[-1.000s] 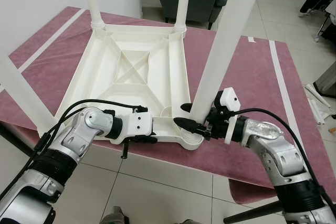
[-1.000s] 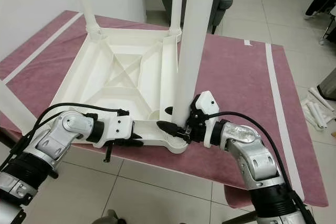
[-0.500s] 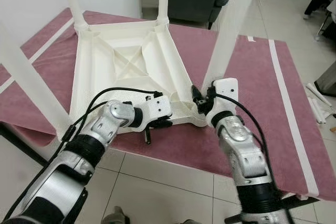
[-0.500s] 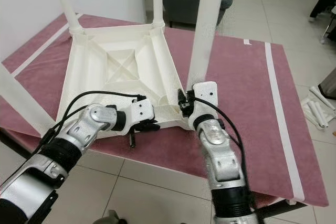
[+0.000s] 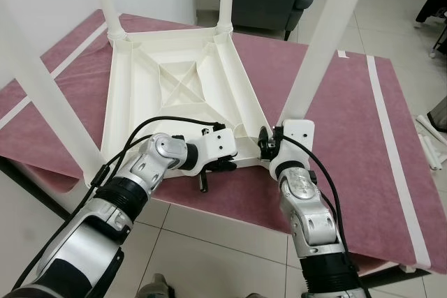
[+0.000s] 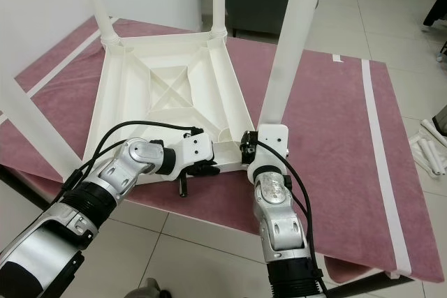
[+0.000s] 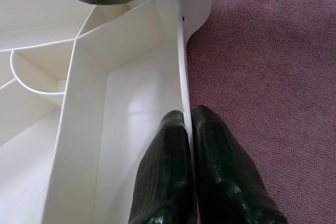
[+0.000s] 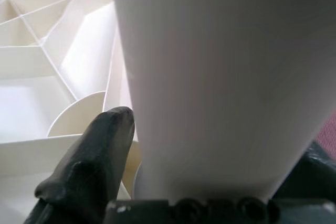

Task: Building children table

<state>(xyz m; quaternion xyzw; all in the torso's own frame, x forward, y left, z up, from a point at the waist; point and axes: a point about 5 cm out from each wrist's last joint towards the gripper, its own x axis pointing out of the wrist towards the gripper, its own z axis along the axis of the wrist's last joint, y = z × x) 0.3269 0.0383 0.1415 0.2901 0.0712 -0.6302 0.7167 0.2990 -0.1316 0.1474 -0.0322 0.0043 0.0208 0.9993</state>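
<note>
Lying upside down on a maroon mat point(image 5: 335, 95), the white table top point(image 5: 174, 95) has four white legs standing up from its corners, the near right leg point(image 5: 318, 47) among them; its near rim sits just back from the mat's near edge, with bare mat open to the right. From the head views, the left gripper point(image 5: 227, 165) clamps the near rim, and the right gripper point(image 5: 269, 150) closes around the near right leg's base. Seen from the left wrist, both black fingers point(image 7: 168, 177) pinch the thin rim wall between them. Seen from the right wrist, one finger point(image 8: 89, 166) presses the leg beside a round socket wall.
</note>
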